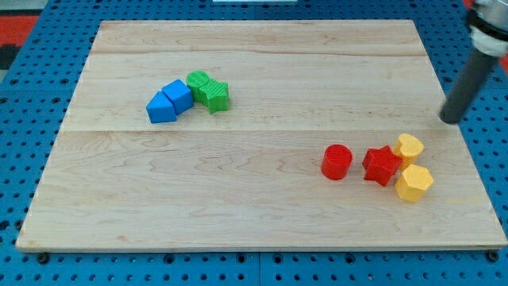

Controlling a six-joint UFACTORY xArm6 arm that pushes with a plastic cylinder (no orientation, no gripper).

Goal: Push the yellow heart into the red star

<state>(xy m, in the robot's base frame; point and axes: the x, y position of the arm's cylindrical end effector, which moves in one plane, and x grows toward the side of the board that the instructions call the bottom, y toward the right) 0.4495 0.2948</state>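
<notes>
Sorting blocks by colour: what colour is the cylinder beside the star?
Red cylinder, matching the red star; camera view.

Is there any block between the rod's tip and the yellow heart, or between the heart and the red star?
Nothing visible. My tip is up-right of the yellow heart with bare surface between; the heart already seems to touch the red star.
</notes>
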